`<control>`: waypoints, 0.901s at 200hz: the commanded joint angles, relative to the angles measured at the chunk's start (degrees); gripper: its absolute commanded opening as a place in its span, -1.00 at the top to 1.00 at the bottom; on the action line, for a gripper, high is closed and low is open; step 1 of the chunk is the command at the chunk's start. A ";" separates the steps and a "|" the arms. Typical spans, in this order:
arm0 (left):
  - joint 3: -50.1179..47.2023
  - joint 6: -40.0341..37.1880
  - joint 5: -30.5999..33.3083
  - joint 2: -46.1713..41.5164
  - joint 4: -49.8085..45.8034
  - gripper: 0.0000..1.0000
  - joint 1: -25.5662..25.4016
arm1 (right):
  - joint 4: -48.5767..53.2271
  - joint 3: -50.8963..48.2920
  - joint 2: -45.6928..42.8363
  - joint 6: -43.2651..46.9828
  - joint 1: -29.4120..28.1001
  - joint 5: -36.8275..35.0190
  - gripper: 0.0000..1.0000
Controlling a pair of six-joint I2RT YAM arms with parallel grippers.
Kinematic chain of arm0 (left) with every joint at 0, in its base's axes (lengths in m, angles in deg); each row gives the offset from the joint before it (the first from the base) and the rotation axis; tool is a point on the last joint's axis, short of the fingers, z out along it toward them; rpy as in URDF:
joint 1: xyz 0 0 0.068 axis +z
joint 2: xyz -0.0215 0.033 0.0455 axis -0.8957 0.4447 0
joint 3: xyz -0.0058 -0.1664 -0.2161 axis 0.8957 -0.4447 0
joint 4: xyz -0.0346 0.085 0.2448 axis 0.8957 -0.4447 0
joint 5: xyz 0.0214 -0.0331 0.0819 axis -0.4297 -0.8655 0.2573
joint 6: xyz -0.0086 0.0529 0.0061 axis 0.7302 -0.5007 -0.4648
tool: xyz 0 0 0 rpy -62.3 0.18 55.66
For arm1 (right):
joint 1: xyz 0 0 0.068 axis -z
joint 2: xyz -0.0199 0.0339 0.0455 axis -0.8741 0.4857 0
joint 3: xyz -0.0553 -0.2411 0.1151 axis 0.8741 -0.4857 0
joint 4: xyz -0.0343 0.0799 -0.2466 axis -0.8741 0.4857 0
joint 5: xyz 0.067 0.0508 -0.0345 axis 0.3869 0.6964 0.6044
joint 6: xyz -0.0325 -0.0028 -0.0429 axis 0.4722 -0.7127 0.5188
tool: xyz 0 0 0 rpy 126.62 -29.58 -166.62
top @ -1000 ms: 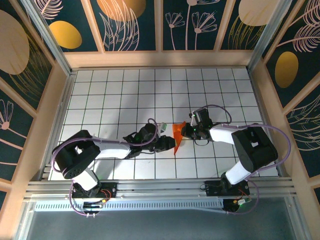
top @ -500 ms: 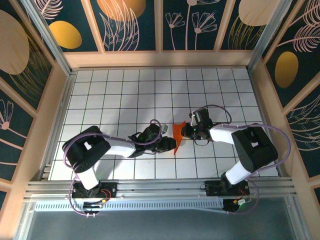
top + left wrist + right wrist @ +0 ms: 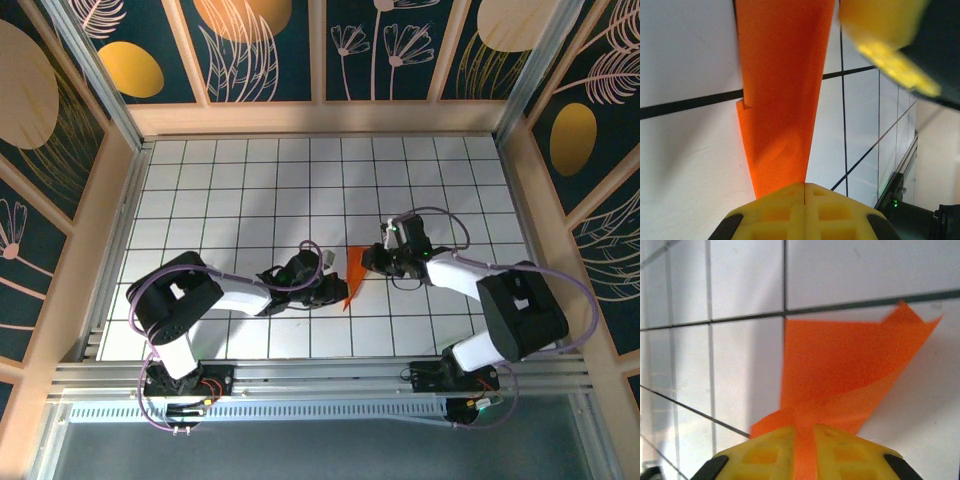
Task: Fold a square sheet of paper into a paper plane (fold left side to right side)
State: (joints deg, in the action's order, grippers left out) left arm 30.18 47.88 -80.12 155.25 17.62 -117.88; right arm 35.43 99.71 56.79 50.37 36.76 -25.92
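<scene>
The bright orange paper, folded into a slim pointed paper plane (image 3: pixel 353 272), stands on edge between both grippers at the middle of the tiled table. My left gripper (image 3: pixel 337 289) is shut on its narrow near end; in the left wrist view the orange strip (image 3: pixel 782 85) widens away from the closed yellow fingers (image 3: pixel 790 210). My right gripper (image 3: pixel 375 258) is opening at the wider far end, and in the right wrist view the paper (image 3: pixel 840 375) runs between the yellow fingers (image 3: pixel 765 452) and fans out above the tiles. Blurred at the upper right of the left wrist view is the right gripper's yellow finger (image 3: pixel 885 35).
White tiles with dark grout lines cover the table (image 3: pixel 250 180). Wooden rails and patterned panels (image 3: pixel 320 50) wall it on three sides. A metal rail (image 3: pixel 320 385) with both arm bases runs along the near edge.
The right gripper has risen slightly and begun to open; the paper stands narrower. The left arm's elbow swung inward earlier; its gripper has just shut on the paper.
</scene>
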 commanded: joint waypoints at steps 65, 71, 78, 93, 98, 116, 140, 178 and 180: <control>-2.38 -3.50 0.94 -1.65 0.58 0.96 0.24 | -1.02 -2.04 -3.21 1.09 2.72 6.35 0.57; -2.63 -3.66 1.02 -1.62 0.91 0.96 0.23 | -1.44 -2.00 -2.87 1.01 2.73 6.90 0.58; -2.97 -3.76 1.03 -1.55 1.36 0.96 0.17 | -1.66 -1.87 -2.45 1.06 2.68 7.50 0.60; -3.62 -3.89 1.12 -1.36 2.14 0.96 -0.08 | -1.75 -1.57 -1.70 0.97 2.60 7.84 0.61; -3.77 -3.93 1.16 -1.33 2.38 0.96 -0.20 | -1.74 -1.52 -1.41 1.06 2.60 7.84 0.62; -4.33 -3.89 1.45 -1.23 2.82 0.96 -0.45 | -1.83 -1.35 -0.54 1.05 2.59 7.66 0.64; -4.78 -3.75 1.49 -1.04 3.53 0.96 -0.54 | -2.78 -1.35 0.84 0.95 2.32 7.90 0.70; -5.26 -3.72 1.73 -1.26 4.00 0.96 -0.60 | -4.35 -1.72 2.23 0.71 1.96 7.08 0.74; -5.29 -3.73 1.73 -1.28 3.98 0.96 -0.59 | -4.42 -1.70 2.33 0.71 1.97 7.06 0.74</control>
State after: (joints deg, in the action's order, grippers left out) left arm 25.72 45.06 -79.22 154.57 20.07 -118.05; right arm 33.39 98.42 58.01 51.33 39.20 -19.28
